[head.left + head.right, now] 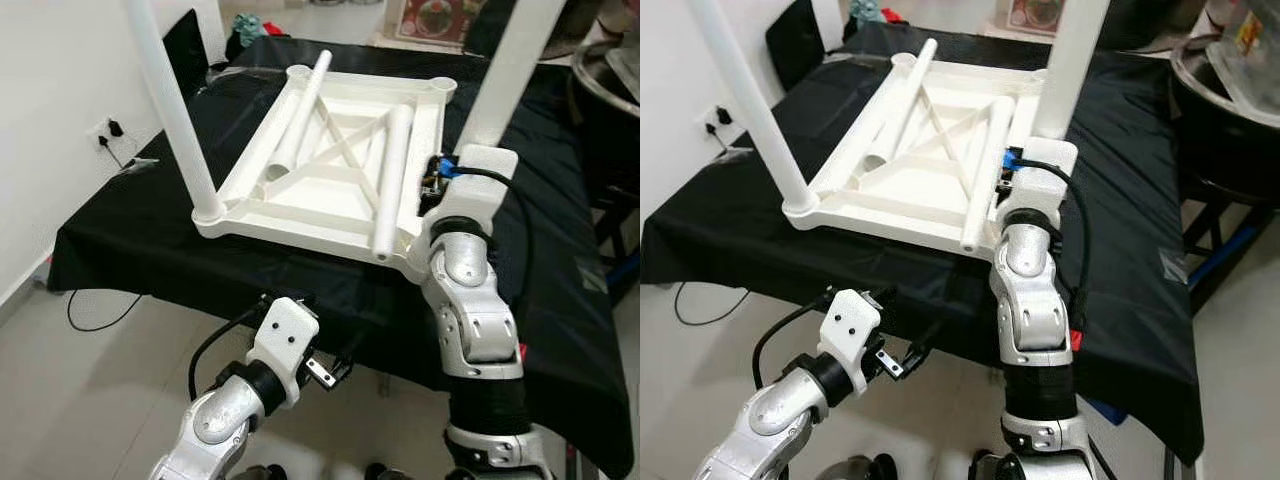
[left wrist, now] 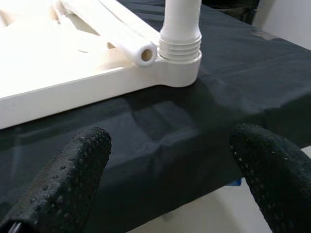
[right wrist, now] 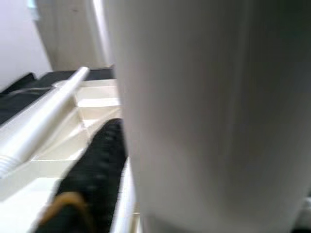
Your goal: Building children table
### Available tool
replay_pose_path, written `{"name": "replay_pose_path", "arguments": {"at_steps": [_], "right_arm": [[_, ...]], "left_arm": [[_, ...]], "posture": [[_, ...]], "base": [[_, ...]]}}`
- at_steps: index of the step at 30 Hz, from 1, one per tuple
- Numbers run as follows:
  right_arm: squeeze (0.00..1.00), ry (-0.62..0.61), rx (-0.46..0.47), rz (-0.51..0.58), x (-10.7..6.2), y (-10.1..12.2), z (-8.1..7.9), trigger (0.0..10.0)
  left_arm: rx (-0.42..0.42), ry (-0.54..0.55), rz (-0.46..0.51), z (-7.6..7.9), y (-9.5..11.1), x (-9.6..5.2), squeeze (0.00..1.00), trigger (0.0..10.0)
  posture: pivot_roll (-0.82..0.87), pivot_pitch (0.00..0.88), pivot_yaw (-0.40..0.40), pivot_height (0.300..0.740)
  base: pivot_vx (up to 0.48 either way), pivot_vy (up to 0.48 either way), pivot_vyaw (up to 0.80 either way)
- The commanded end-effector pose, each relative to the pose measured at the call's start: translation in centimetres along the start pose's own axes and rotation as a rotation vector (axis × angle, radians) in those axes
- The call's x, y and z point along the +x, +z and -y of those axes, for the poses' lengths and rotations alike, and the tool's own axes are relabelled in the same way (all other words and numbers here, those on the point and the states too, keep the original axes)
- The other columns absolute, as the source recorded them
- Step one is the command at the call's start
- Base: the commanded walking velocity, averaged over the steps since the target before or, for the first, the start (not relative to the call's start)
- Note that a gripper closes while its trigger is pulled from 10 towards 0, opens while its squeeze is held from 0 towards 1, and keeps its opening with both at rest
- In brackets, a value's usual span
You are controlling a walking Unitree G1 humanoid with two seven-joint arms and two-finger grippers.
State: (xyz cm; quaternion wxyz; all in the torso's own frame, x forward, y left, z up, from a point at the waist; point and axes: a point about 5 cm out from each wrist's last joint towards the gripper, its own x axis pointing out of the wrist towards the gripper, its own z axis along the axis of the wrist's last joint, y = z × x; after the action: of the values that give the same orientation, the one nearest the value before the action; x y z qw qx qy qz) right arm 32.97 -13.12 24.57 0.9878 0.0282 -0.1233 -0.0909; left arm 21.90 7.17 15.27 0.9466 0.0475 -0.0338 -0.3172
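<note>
A white plastic tabletop (image 1: 330, 190) lies upside down on a black-clothed table (image 1: 120, 240). One white leg (image 1: 175, 110) stands upright in its near left corner. A second upright leg (image 1: 510, 70) rises at the near right corner, its threads (image 2: 181, 46) showing above the socket. My right gripper (image 1: 478, 150) is open at this leg, with one black finger (image 3: 97, 165) beside it. Two loose legs (image 1: 392, 180) (image 1: 300, 110) lie across the underside. My left gripper (image 2: 170, 165) hangs open below the table's front edge, apart from the cloth.
A wall socket with a plugged cable (image 1: 108, 132) is on the left wall, and a cable (image 1: 100, 320) loops on the floor. A black bag (image 1: 185, 45) stands at the back left. Dark furniture (image 1: 610, 110) crowds the right side.
</note>
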Motion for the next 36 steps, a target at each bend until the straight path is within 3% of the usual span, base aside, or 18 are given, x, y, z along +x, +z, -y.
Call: {"name": "replay_pose_path", "arguments": {"at_steps": [1,2,3,8,9,15,16,20,22,25,33,36], "right_arm": [[0.74,0.058,0.032,0.041,0.0,0.8,-0.9,10.0],[0.74,0.062,0.036,0.051,0.0,0.9,-1.1,10.0],[0.0,0.093,0.045,0.063,-0.1,1.2,-1.3,10.0],[0.0,0.194,0.068,0.097,-0.2,1.6,-1.5,10.0],[0.0,0.259,0.104,0.097,-0.2,1.6,-1.4,10.0],[0.0,0.381,0.142,0.109,-0.1,1.3,0.5,10.0],[0.0,0.493,0.151,0.097,0.1,0.9,1.9,10.0],[0.0,0.542,0.145,0.078,0.2,0.6,2.5,10.0],[0.0,0.664,0.14,0.028,0.6,-0.1,3.4,10.0],[0.0,0.704,0.137,0.007,0.7,-0.4,3.6,10.0],[0.0,1.016,0.215,-0.07,1.3,-1.0,2.4,10.0],[0.0,1.074,0.226,-0.094,1.4,-1.2,2.2,10.0]], "left_arm": [[0.01,0.001,-0.01,0.1,-0.2,-0.2,0.0,10.0],[0.009,0.001,-0.01,0.1,-0.2,-0.2,0.0,10.0],[0.008,0.0,-0.011,0.2,-0.2,-0.2,0.0,10.0],[0.006,-0.002,-0.012,0.2,-0.2,-0.2,0.0,10.0],[0.005,-0.001,-0.012,0.2,-0.2,-0.2,0.0,10.0],[0.004,-0.002,-0.01,0.3,-0.2,-0.3,0.0,10.0],[0.004,-0.005,-0.01,0.4,-0.3,-0.3,0.0,10.0],[0.003,-0.007,-0.009,0.4,-0.3,-0.3,0.0,10.0],[0.002,-0.014,-0.009,0.5,-0.3,-0.3,0.0,10.0],[0.002,-0.016,-0.008,0.5,-0.3,-0.3,0.0,10.0],[-0.018,-0.043,0.002,1.0,-0.1,-0.4,0.0,10.0],[-0.018,-0.043,0.001,1.1,-0.2,-0.4,0.0,10.0]], "posture": [[0.12,0.172,-0.005,0.74],[0.12,0.172,-0.005,0.74],[0.12,0.17,-0.004,0.74],[0.12,0.169,-0.006,0.74],[0.12,0.167,-0.007,0.74],[0.12,0.163,-0.007,0.74],[0.12,0.155,-0.006,0.74],[0.12,0.153,-0.006,0.74],[0.12,0.149,-0.005,0.74],[0.12,0.149,-0.004,0.74],[0.14,0.138,-0.014,0.74],[0.13,0.138,-0.014,0.74]], "base": [[0.0,0.0,0.0],[0.0,0.0,0.0],[0.0,0.0,0.0],[0.0,0.0,0.0],[0.0,0.0,0.0],[0.0,0.0,0.0],[0.0,0.0,0.0],[0.0,0.0,0.0],[0.0,0.0,0.0],[0.0,0.0,0.0],[0.0,0.0,0.0],[0.0,0.0,0.0]]}}
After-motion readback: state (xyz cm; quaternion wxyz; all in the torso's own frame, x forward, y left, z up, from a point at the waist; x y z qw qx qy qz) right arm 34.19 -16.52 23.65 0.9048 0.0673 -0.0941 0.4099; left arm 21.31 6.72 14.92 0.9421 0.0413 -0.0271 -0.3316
